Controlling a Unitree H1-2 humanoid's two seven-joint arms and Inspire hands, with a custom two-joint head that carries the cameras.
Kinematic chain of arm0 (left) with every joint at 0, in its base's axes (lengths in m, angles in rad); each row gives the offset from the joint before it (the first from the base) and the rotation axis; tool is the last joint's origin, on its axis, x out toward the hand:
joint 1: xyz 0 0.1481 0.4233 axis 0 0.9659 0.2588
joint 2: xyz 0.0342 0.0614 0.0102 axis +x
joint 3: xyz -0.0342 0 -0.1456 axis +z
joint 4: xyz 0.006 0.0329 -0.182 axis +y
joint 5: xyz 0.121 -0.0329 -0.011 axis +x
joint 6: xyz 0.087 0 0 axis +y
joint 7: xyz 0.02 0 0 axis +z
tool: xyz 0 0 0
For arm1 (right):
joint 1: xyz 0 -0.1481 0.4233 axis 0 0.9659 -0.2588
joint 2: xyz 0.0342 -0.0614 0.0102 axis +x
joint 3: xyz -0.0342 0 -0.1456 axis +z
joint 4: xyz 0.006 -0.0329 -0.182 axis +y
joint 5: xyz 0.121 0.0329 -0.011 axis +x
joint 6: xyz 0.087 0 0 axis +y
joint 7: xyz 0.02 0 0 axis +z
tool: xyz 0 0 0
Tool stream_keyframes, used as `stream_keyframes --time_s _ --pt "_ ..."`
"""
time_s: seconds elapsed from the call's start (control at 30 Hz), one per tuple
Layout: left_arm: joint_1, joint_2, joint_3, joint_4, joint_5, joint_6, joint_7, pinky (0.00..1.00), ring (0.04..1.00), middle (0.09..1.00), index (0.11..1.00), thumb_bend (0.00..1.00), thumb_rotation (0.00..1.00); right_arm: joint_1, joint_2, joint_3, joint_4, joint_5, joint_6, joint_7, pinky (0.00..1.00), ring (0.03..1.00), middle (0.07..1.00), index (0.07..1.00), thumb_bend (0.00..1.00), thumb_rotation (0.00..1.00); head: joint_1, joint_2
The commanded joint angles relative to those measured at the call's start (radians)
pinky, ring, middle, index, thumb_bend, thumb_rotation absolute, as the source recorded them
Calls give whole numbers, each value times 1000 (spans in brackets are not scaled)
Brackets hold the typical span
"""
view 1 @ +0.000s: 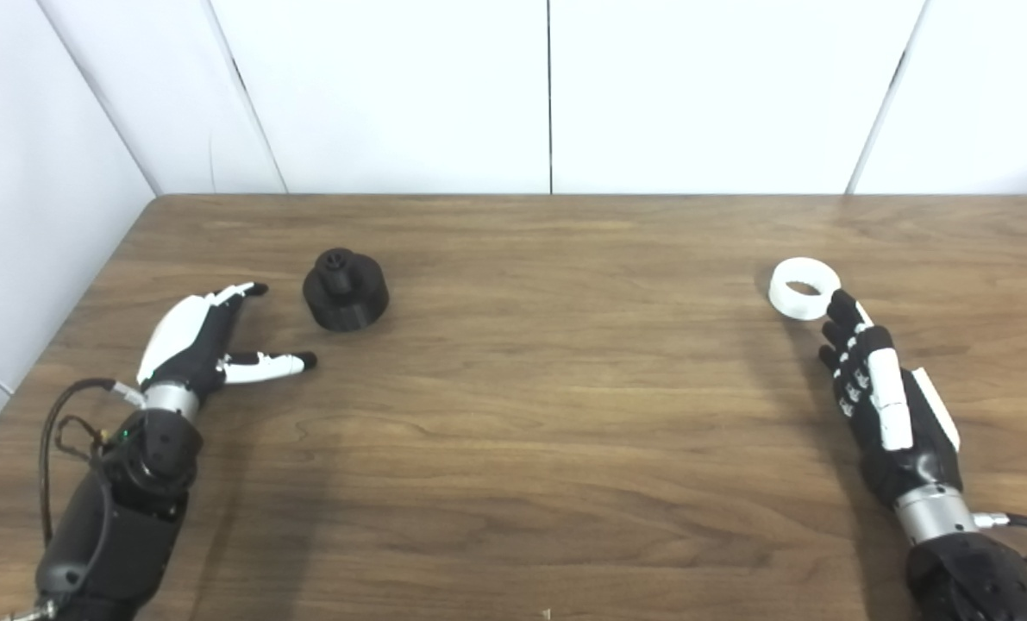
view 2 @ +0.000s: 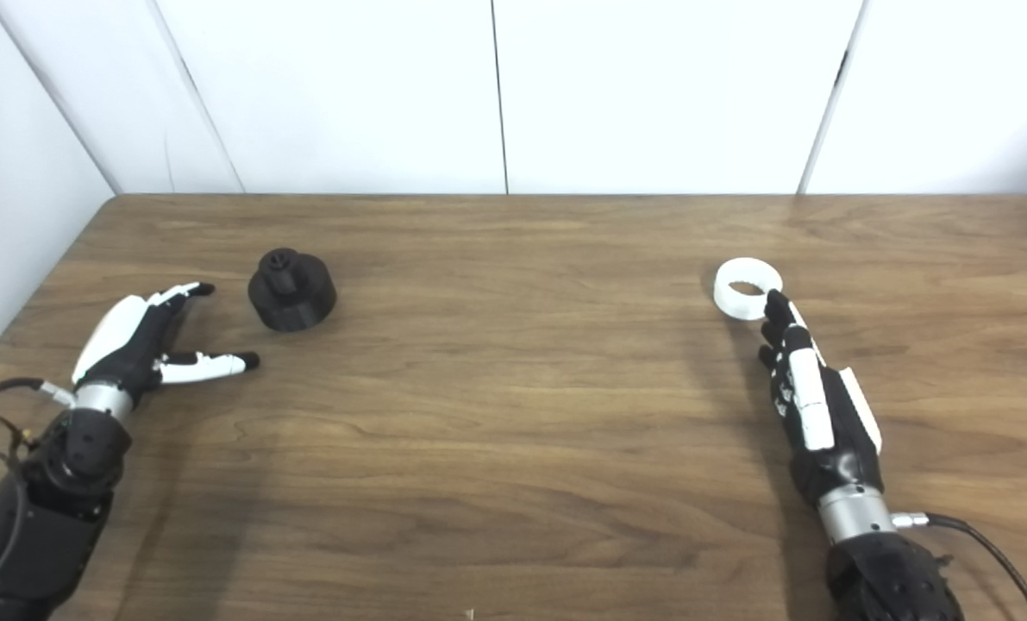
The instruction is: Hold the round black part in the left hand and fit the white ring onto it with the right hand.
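We see the round black part [view 1: 346, 290] standing on the table [view 1: 547, 414] near its left edge, just beyond our open, empty left hand [view 1: 207, 341]. Our right hand [view 1: 879, 392], fingers extended and empty, hovers above the table by the white ring [view 1: 804, 289]. Broad bare wood separates them.

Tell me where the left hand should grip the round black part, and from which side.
Grip the round black part around its wide, ribbed lower body, coming from its left, where the open left hand lies. It stands upright with a narrow hub on top; leaving that free probably lets the white ring go on.
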Motion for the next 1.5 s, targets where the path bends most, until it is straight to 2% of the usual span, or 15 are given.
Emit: stream_keyframes --time_s 0.0,0.2,0.43,0.67,1.1,1.3,1.47 --pt "-45 31 -3 -4 6 18 -6 935 1000 963 875 953 384 -22 -6 -5 -34 -2 -28 -4 1000 1000 984 971 560 1000 1 1" --pt "-75 28 -14 -12 -13 63 -35 941 1000 972 877 948 381 -17 -5 -2 -42 -14 -26 -7 1000 1000 981 973 573 1000 -5 2" --pt "-89 25 -28 -34 -11 86 -50 945 1000 977 876 946 381 -12 -3 -4 -44 -18 -21 -7 1000 1000 977 971 584 1000 -6 3" --pt "-104 22 -49 -28 -2 79 -52 942 1000 978 886 947 393 -8 0 -1 -42 -20 -19 -5 1000 1000 975 973 617 1000 -8 1" --pt "-153 14 -99 3 3 57 -44 955 1000 972 882 956 382 -4 4 1 -44 -29 -23 -8 1000 1000 971 974 606 1000 -12 -3" --pt "-167 -1 -120 -1 8 67 -53 951 1000 975 882 958 314 2 3 -3 -49 -33 -22 -13 1000 1000 969 970 601 1000 -17 -4" --pt "-169 -7 -127 9 15 57 -42 940 1000 970 883 963 309 6 2 -3 -47 -37 -23 -15 1000 1000 968 970 606 1000 -18 -5"
